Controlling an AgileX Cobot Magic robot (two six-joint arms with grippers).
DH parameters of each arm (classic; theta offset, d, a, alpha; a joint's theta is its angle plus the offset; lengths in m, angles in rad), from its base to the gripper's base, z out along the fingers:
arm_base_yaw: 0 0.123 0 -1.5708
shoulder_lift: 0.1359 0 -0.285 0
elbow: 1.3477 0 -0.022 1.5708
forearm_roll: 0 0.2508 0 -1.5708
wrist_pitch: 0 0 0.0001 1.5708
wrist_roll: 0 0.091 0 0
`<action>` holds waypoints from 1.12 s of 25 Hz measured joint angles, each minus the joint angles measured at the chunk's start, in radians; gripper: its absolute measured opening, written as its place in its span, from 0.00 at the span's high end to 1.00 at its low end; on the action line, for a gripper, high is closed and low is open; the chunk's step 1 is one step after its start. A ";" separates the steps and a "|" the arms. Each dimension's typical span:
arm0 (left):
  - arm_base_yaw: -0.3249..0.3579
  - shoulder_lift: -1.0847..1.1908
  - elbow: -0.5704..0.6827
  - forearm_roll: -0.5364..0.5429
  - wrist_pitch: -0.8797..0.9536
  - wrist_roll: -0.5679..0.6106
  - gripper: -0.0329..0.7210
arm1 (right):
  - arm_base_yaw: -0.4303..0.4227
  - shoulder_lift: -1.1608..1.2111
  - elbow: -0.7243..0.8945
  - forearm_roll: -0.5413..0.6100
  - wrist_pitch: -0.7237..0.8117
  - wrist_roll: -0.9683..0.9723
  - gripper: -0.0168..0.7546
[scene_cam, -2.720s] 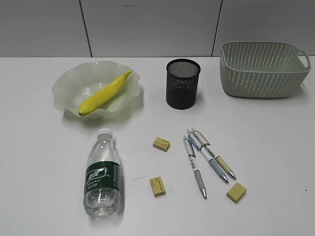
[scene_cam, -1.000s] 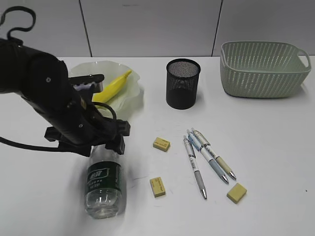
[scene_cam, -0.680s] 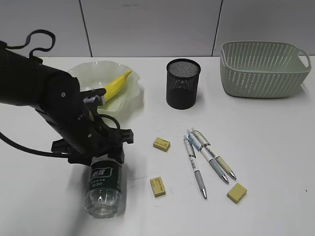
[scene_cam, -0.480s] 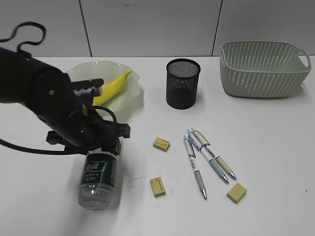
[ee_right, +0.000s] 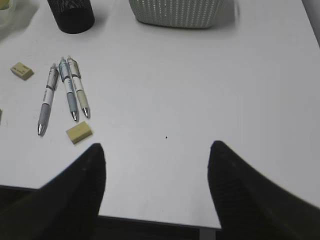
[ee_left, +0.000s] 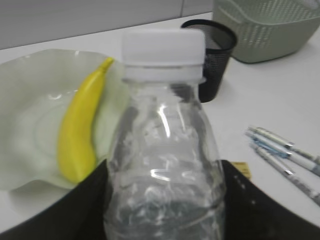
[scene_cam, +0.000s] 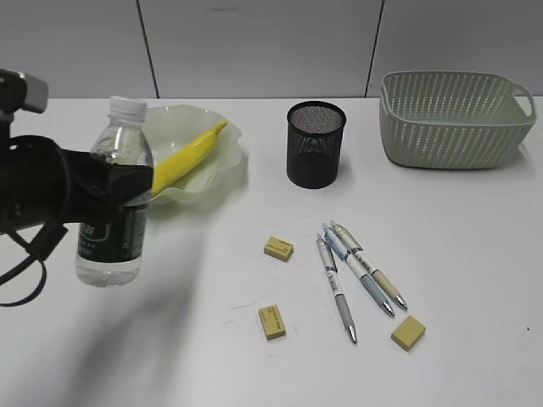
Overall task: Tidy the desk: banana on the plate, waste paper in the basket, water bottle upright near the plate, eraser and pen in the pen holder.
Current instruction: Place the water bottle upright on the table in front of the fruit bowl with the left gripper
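My left gripper (scene_cam: 109, 193) is shut on the clear water bottle (scene_cam: 115, 197) and holds it upright, cap up, just front-left of the plate (scene_cam: 231, 170). In the left wrist view the bottle (ee_left: 162, 145) fills the space between the black fingers (ee_left: 245, 205). The banana (scene_cam: 188, 156) lies on the pale green plate. Three pens (scene_cam: 358, 270) and three tan erasers (scene_cam: 278, 248) (scene_cam: 271, 322) (scene_cam: 407, 331) lie on the table. The black mesh pen holder (scene_cam: 315, 144) stands behind them. My right gripper (ee_right: 157, 147) is open and empty over the table's front right. No waste paper shows.
The green basket (scene_cam: 454, 119) stands at the back right. The right wrist view shows the pens (ee_right: 62, 92), two erasers (ee_right: 79, 132) (ee_right: 22, 70), the pen holder (ee_right: 72, 15) and the basket (ee_right: 175, 12) beyond the table's front edge.
The bottle lay flat on the table. My left gripper closed on it, lifted it, turned it upright and carried it left and back, beside the plate.
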 joint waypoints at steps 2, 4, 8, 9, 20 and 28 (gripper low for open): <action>0.073 0.015 0.024 0.002 -0.044 0.013 0.38 | 0.000 0.000 0.000 0.000 0.000 0.000 0.32; 0.129 0.041 0.033 0.003 -0.105 0.016 0.38 | 0.000 0.000 0.000 0.000 0.000 0.000 0.32; 0.183 0.097 0.036 0.003 -0.326 0.023 0.38 | 0.000 0.000 0.000 0.000 0.000 0.000 0.32; 0.184 0.112 0.036 0.003 -0.388 0.030 0.38 | 0.000 0.000 0.000 0.000 0.000 0.000 0.32; 0.184 0.260 0.232 -0.100 -0.805 0.272 0.38 | 0.000 0.000 0.000 0.000 0.000 0.000 0.32; 0.186 0.385 0.272 -0.199 -0.824 0.358 0.38 | 0.000 0.000 0.000 0.000 -0.001 0.000 0.32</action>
